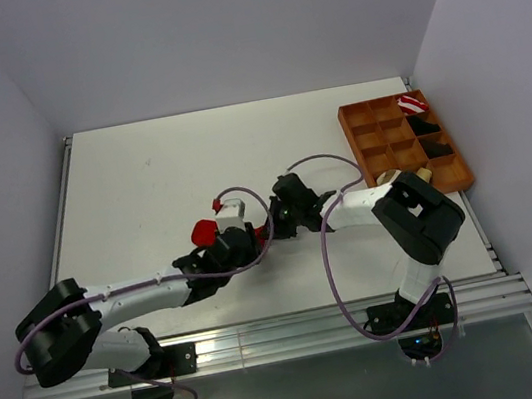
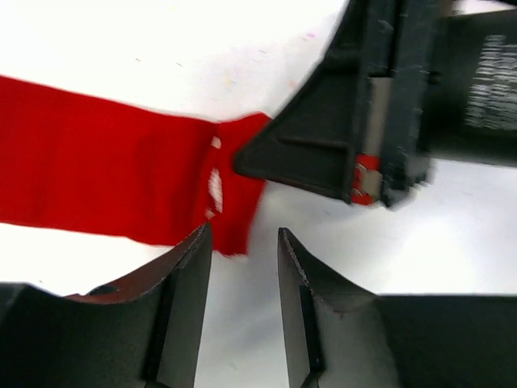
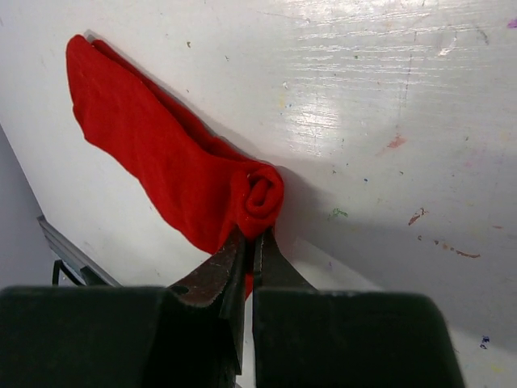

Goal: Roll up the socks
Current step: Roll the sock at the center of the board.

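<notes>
Your right hand is pinched almost closed on the red sock. It grips the small rolled end, and the rest of the sock lies flat on the white surface, running off to the upper left in the right wrist view.

Your left hand sits just short of that same end. Its fingers are parted by a narrow gap, with bare surface showing between them.

In the left wrist view, the right hand's black body reaches in from the upper right. It also covers the sock's tip beside the white mark.

From above, both hands meet near the middle of the surface. The left arm hides most of the sock, so only a red patch shows. A purple cable loops beside the right arm.

The orange compartment tray stands well apart at the far right. It holds a red-and-white striped bundle in its far corner and black bundles in the compartments nearer you.
</notes>
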You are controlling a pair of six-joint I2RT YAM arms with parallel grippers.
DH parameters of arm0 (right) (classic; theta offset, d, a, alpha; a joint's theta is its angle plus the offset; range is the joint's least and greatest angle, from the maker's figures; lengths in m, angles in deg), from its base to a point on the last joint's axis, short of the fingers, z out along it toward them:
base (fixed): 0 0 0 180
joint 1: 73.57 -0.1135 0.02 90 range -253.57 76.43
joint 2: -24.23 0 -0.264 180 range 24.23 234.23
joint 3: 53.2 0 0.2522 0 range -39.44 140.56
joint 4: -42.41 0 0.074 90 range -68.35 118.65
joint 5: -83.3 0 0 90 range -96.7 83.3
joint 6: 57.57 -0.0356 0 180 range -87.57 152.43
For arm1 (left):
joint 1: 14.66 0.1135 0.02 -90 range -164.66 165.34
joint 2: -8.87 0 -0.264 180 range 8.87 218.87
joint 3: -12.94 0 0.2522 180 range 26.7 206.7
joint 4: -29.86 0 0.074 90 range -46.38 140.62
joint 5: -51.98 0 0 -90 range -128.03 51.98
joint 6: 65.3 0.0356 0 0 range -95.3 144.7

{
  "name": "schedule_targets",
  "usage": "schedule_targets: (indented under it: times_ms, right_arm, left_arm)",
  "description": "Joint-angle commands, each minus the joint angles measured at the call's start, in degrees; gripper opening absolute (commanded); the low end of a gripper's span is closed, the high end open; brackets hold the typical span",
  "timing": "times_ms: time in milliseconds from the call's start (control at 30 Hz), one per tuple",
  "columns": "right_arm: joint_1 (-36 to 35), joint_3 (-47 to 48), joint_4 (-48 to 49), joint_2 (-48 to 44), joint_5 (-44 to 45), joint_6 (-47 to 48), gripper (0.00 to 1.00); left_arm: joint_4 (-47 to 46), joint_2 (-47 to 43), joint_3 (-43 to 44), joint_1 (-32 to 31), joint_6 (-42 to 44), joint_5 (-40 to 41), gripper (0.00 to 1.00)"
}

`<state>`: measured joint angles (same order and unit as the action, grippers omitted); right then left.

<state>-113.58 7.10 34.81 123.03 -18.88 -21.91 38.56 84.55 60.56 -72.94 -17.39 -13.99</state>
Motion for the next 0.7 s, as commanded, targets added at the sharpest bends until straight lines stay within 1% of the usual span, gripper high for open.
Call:
schedule_targets:
  times_ms: [0,67,200,233,367,600,667]
  right_arm:
    - [-0.5,2.2,-4.3,0.2,1.6,1.3,0.0]
    - [-0.5,2.3,-4.3,0.2,1.4,1.2,0.0]
    - [-0.5,2.4,-4.4,0.3,1.0,1.3,0.0]
    - [-0.5,2.3,-4.4,0.4,0.9,1.4,0.0]
    - [-0.5,2.6,-4.2,0.9,0.0,1.5,0.0]
    - [-0.6,2.7,-3.6,1.7,-1.2,1.4,0.0]
    - [-0.5,2.8,-3.5,1.9,-1.4,1.4,0.0]
  left_arm:
    - [1.7,4.9,3.6,-2.1,4.2,10.8,0.43]
    - [3.0,7.4,5.9,-4.6,4.8,13.2,0.45]
    - [6.6,14.9,10.3,-8.7,5.5,21.0,0.46]
    - [7.0,16.0,11.8,-10.0,5.7,21.9,0.47]
    - [9.6,20.0,14.4,-11.6,5.1,25.9,0.46]
    - [12.8,25.0,16.8,-12.2,4.4,29.6,0.44]
    - [13.7,26.0,17.4,-12.2,3.4,29.8,0.42]
